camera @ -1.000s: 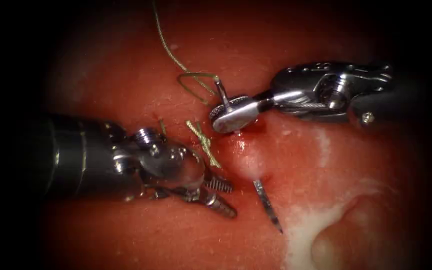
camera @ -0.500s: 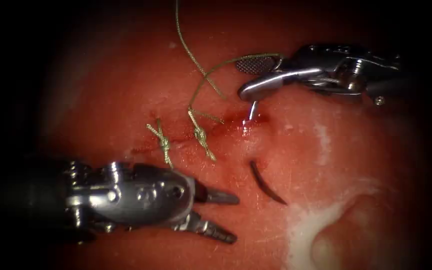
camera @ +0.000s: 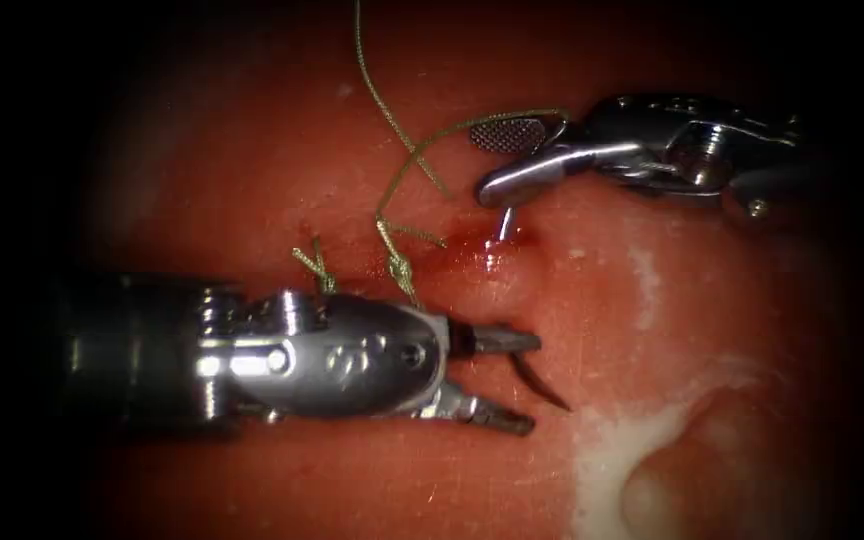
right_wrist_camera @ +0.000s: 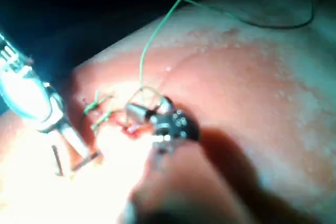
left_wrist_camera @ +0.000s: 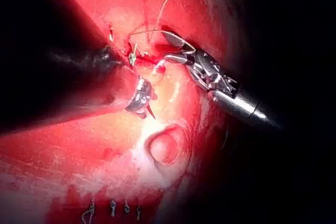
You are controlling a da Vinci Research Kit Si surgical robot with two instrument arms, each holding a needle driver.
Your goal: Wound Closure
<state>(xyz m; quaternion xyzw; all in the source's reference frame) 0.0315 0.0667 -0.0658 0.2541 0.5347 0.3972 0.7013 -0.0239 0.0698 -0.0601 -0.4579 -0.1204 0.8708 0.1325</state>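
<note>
The curved needle passes through the tissue [camera: 652, 200] at the right end of the cut. Its tail [camera: 502, 225] stands out beside the red fluid, and its pointed end [camera: 544, 385] curves out nearer the camera. My left tool [camera: 524, 383] comes in from the left, open, one jaw on each side of the pointed end without gripping it; the left wrist view shows the same left tool [left_wrist_camera: 143, 102] at the needle point [left_wrist_camera: 150, 113]. My right tool [camera: 480, 163] hangs open just above the tail, holding nothing. The thread [camera: 422, 150] loops past its upper jaw.
Two tied stitches, one [camera: 317, 265] further left than the other [camera: 402, 272], close the cut left of the needle. A pale fatty patch with a round bump [camera: 682, 480] lies at the lower right. The thread [right_wrist_camera: 152, 40] trails up and away from the wound.
The right tool let go of the needle's tail, opened and lifted away to the right. The left tool moved right and up until its open jaws straddled the needle's emerged point.
</note>
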